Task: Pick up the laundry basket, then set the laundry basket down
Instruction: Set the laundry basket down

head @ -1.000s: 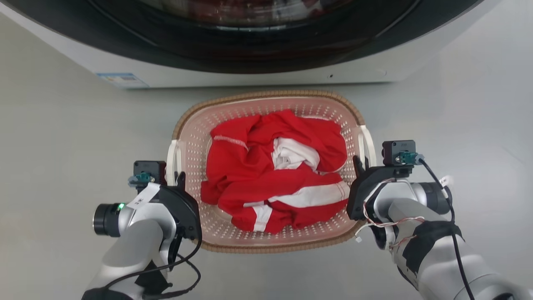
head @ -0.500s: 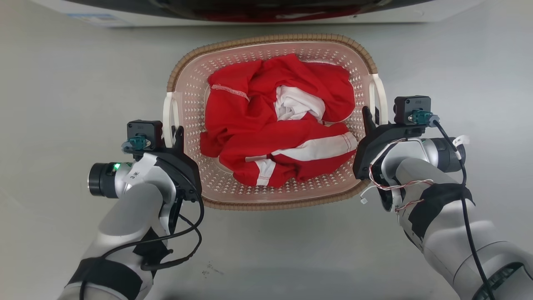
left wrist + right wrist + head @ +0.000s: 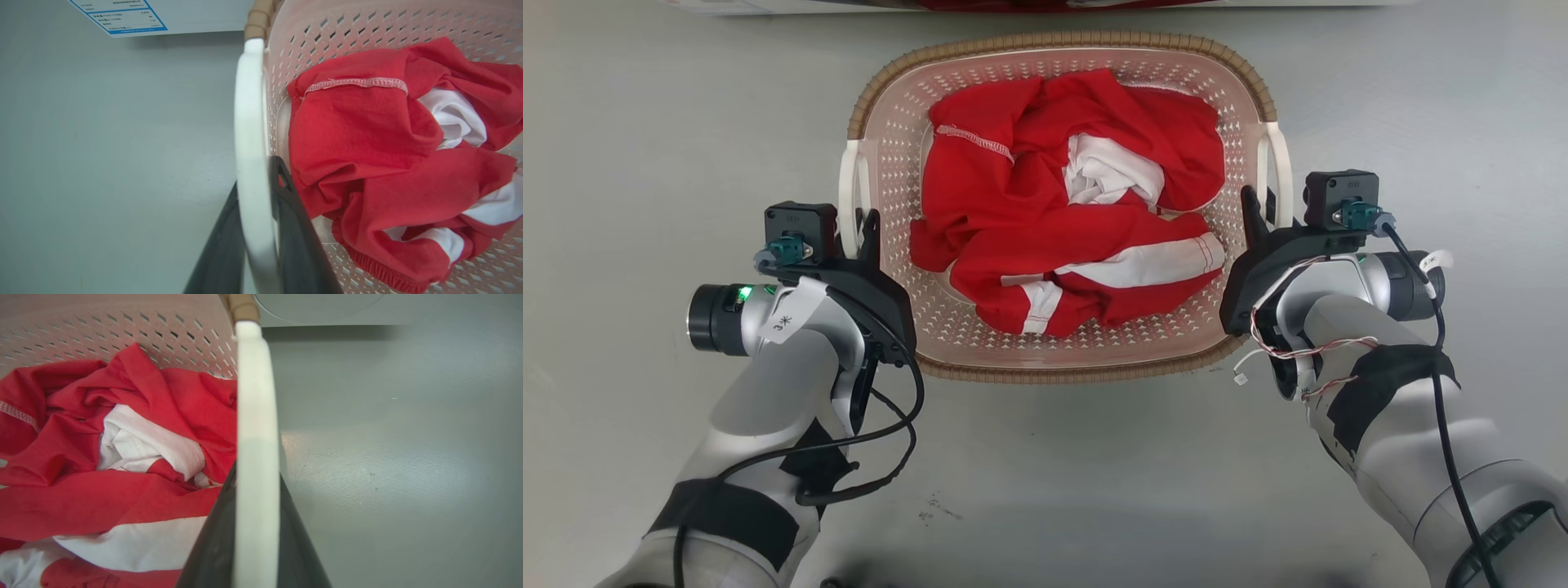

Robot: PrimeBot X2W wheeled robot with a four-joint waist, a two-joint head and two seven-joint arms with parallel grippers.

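Observation:
The laundry basket (image 3: 1058, 41), pale pink with a brown woven rim, holds red and white clothes (image 3: 1078, 212) and sits between my two arms in the head view. My left gripper (image 3: 862, 237) is shut on the basket's left white handle (image 3: 849, 196). In the left wrist view its dark fingers (image 3: 294, 228) clamp that handle (image 3: 249, 143) from both sides. My right gripper (image 3: 1258, 216) is shut on the right white handle (image 3: 1282, 175), and the right wrist view shows that handle (image 3: 255, 416) running between the fingers (image 3: 298, 539).
The washing machine's white base (image 3: 768, 6) is a thin strip at the top edge, just beyond the basket. Its blue-framed label (image 3: 118, 16) appears in the left wrist view. Grey floor (image 3: 645, 122) lies open to the left, right and front of the basket.
The whole head picture has shifted, and the washing machine has slid almost out of the top. The basket now looks larger, with a wider gap to the machine. Both grippers stay on the handles.

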